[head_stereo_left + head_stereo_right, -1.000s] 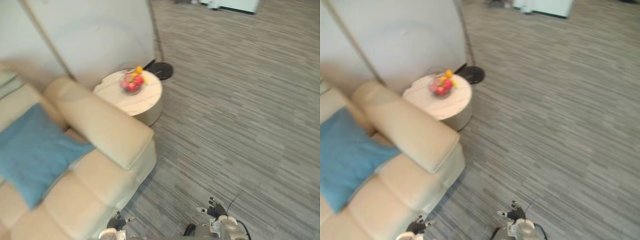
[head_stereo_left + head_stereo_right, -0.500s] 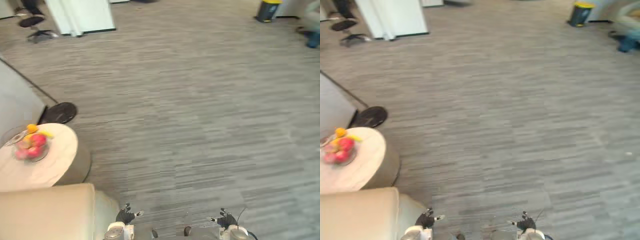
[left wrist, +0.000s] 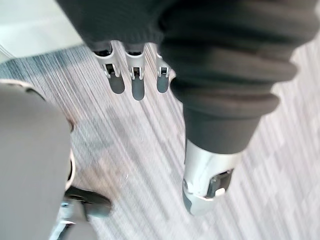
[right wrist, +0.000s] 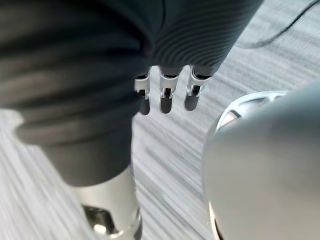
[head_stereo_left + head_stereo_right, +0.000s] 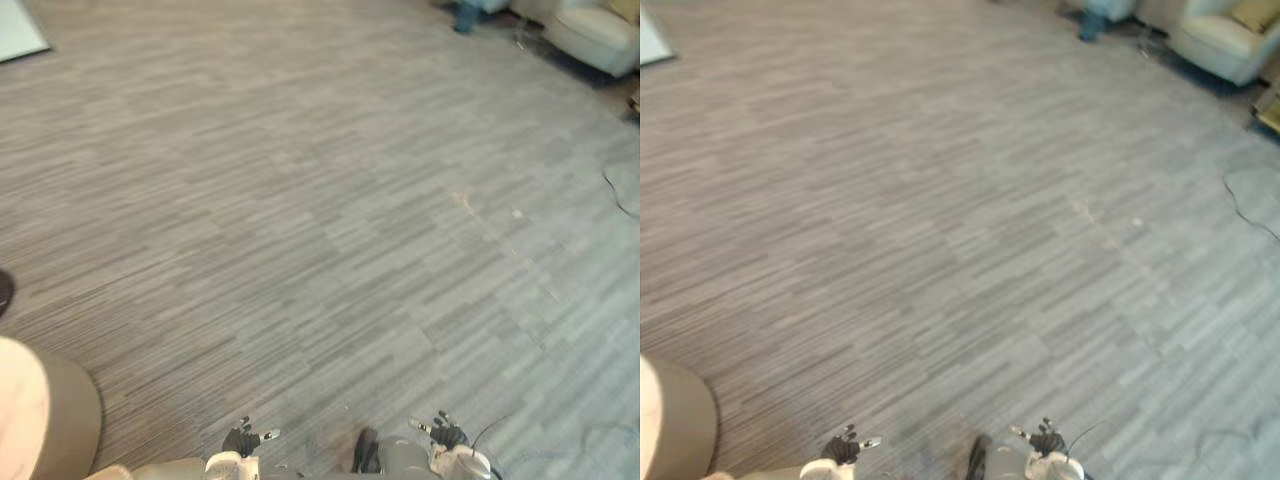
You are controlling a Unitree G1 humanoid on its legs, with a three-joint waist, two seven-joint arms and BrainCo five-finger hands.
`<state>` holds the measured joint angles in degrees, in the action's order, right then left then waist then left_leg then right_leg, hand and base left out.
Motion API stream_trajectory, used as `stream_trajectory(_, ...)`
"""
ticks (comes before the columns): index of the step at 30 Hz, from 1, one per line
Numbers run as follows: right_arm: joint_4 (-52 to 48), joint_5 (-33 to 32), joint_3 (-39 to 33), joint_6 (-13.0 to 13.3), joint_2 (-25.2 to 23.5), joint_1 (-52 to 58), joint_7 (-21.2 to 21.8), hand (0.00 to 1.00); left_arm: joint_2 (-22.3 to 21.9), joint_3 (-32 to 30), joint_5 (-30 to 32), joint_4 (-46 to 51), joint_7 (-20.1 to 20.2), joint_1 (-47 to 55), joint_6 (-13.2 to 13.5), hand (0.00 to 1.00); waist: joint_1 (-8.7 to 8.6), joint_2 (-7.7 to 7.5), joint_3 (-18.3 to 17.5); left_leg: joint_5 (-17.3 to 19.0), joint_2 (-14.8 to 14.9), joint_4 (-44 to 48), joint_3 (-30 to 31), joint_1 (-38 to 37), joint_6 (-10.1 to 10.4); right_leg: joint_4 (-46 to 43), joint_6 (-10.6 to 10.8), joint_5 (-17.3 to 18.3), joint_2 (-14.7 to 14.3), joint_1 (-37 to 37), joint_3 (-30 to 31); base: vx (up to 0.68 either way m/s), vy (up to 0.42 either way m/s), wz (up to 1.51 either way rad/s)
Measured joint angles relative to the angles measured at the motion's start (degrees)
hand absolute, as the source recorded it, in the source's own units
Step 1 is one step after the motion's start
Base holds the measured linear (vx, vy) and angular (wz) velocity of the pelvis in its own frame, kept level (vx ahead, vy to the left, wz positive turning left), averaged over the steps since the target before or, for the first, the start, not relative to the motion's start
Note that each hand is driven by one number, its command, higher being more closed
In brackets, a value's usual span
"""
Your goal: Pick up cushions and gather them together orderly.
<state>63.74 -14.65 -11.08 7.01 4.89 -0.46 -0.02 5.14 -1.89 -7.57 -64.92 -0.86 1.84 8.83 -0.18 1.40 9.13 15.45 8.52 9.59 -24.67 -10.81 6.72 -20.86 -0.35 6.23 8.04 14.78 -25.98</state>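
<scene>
A cream armchair (image 5: 1225, 38) stands at the far right, and an olive-yellow cushion (image 5: 1253, 12) lies on its seat. My left hand (image 5: 242, 440) hangs low at the bottom of the view, over the carpet. In the left wrist view its fingers (image 3: 132, 82) are straight and hold nothing. My right hand (image 5: 446, 434) hangs the same way at the bottom right. Its fingers (image 4: 167, 95) are straight and empty above the floor. Both hands are far from the armchair.
Grey striped carpet (image 5: 320, 220) stretches between me and the armchair. The edge of a round beige side table (image 5: 45, 420) shows at the lower left, close to my left hand. A blue object (image 5: 1095, 20) sits on the floor near the armchair.
The camera has swung to the right: the sofa with the blue cushion and the fruit bowl have left the picture, and the armchair has come in. Both hands still hang empty.
</scene>
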Motion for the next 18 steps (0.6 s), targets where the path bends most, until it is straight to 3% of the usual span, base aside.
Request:
stream_trajectory(1, -0.06, -0.13, -0.16, 0.11, -0.18, 0.09, 0.03, 0.00, 0.21, -0.27, 0.08, -0.13, -0.07, 0.14, -0.09, 0.00, -0.10, -0.30, -0.20, 0.87, 0.75, 0.54, 0.22, -1.17, 1.51, -0.67, -0.97, 0.49, -0.28, -0.19, 0.37, 0.34, -0.368, -0.47)
stream_trajectory(2, -0.08, -0.19, -0.25, 0.16, 0.22, 0.01, -0.06, 0.00, -0.12, -0.89, 0.11, -0.12, -0.04, 0.00, -0.22, 0.00, -0.21, 0.78, -0.39, 1.20, 3.08, 2.46, 0.32, -1.31, 2.17, -1.61, -1.97, 1.49, -2.02, -0.70, 0.27, 0.36, -0.414, -0.39)
stream_trajectory(3, -0.15, -0.17, -0.06, 0.32, 0.12, -0.09, -0.03, 0.00, -0.48, -1.17, 0.23, 0.34, -0.07, -0.39, -0.21, 0.00, -0.50, 1.04, -0.74, 0.72, 5.75, 11.63, 2.10, 2.38, 2.88, -0.79, -2.95, 3.57, -4.34, -1.24, 1.19, 0.36, -0.422, -0.53)
stream_trajectory(4, -0.16, -0.11, 0.06, 0.41, 0.53, -0.09, 0.01, 0.00, -1.20, -1.70, 0.47, 0.74, -0.09, -0.49, -0.24, 0.00, -0.41, 1.85, -0.38, -1.06, 8.67, 21.62, 4.40, 6.26, 2.30, 0.70, -3.85, 4.16, -6.46, -2.86, 1.68, 0.34, -0.416, -0.48)
stream_trajectory(5, -0.14, -0.12, 0.04, 0.41, 0.87, -0.07, -0.02, 0.00, -1.75, -2.17, 0.77, 0.84, -0.08, -0.48, -0.26, 0.00, -0.37, 2.68, 0.10, -2.97, 10.36, 27.61, 6.29, 8.57, -0.01, 1.91, -4.17, 4.34, -7.85, -4.38, 2.09, 0.35, -0.360, -0.71)
stream_trajectory(6, 0.33, -1.18, 0.43, 0.41, 1.28, 0.20, -0.20, 0.00, -2.42, -3.03, 0.84, 1.88, 0.04, -0.14, -0.27, 0.00, -0.09, 3.82, 1.34, -6.51, 13.46, 43.15, 10.55, 14.42, -4.81, 5.21, -5.47, 4.59, -10.84, -9.49, 3.94, 0.44, -0.367, -0.89)
stream_trajectory(7, 1.04, -1.56, 0.72, 0.30, 1.71, 0.48, -0.48, 0.00, -2.39, -2.96, 0.82, 2.99, -0.03, -0.08, -0.16, 0.00, 0.56, 3.55, 1.98, -4.67, 13.36, 50.08, 12.74, 16.75, -4.00, 6.35, -6.30, 5.08, -11.65, -12.96, 5.94, 0.44, -0.341, -1.02)
stream_trajectory(9, 0.75, -1.71, 0.60, 0.31, 1.73, 0.44, -0.89, 0.00, -2.02, -2.27, 0.83, 3.95, -0.12, 0.01, 0.14, 0.00, 0.61, 2.65, 2.14, -2.40, 9.18, 52.58, 14.55, 21.33, -3.63, 10.09, -6.67, 5.32, -11.97, -18.42, 9.97, 0.41, -0.234, -1.00)
stream_trajectory(11, 0.87, -1.72, 0.10, 0.29, 1.83, 0.15, -1.05, 0.00, -2.09, -1.66, 0.79, 5.53, -0.16, -0.07, 0.64, 0.00, 1.08, 2.41, 2.36, -0.13, 4.58, 47.59, 15.18, 26.39, -4.22, 13.37, -6.67, 5.32, -11.94, -21.58, 14.43, 0.40, -0.142, -1.13)
stream_trajectory(14, 0.82, -1.74, -1.73, 0.29, 1.47, -0.43, -1.13, 0.00, -2.07, -1.31, 0.75, 6.19, -0.17, -0.81, 0.98, 0.00, 2.57, 1.75, 2.74, -0.53, -3.24, 27.30, 15.78, 31.71, -5.22, 17.24, -6.42, 6.01, -10.98, -25.86, 20.04, 0.45, -0.002, -1.03)
stream_trajectory(15, 0.75, -1.73, -2.39, 0.30, 1.40, -0.46, -1.16, 0.00, -2.15, -1.03, 0.71, 6.27, -0.19, -1.14, 1.01, 0.00, 3.02, 1.68, 2.82, -4.20, -6.26, 15.55, 18.09, 32.84, -4.52, 18.41, -6.08, 6.90, -10.69, -27.06, 22.19, 0.36, 0.043, -0.80)
stream_trajectory(16, 0.76, -1.73, -2.44, 0.30, 1.43, -0.46, -1.18, 0.00, -2.21, -1.00, 0.69, 6.33, -0.18, -1.15, 1.01, 0.00, 3.23, 1.80, 2.74, -5.82, -6.83, 11.56, 18.88, 32.81, -3.97, 18.68, -5.86, 7.27, -10.79, -27.12, 22.91, 0.56, 0.105, -1.03)
stream_trajectory(17, 0.86, -1.73, -2.81, 0.25, 1.18, -0.46, -1.25, 0.00, -2.39, -0.99, 0.26, 6.65, -0.16, -1.12, 1.21, 0.00, 4.20, 1.66, 2.64, -12.78, -7.94, 5.21, 20.48, 33.10, -4.23, 19.69, -5.14, 8.86, -10.89, -28.86, 25.73, 0.39, 0.099, -0.93)
stream_trajectory(18, 0.81, -1.73, -2.96, 0.23, 0.42, -0.43, -1.27, 0.00, -1.95, -0.96, 0.19, 6.93, -0.14, -0.90, 1.42, 0.00, 4.57, 0.46, 1.95, -15.29, -8.97, 6.04, 20.51, 33.04, -5.71, 18.92, -4.43, 10.27, -9.87, -28.93, 27.21, 0.64, 0.125, -1.00)
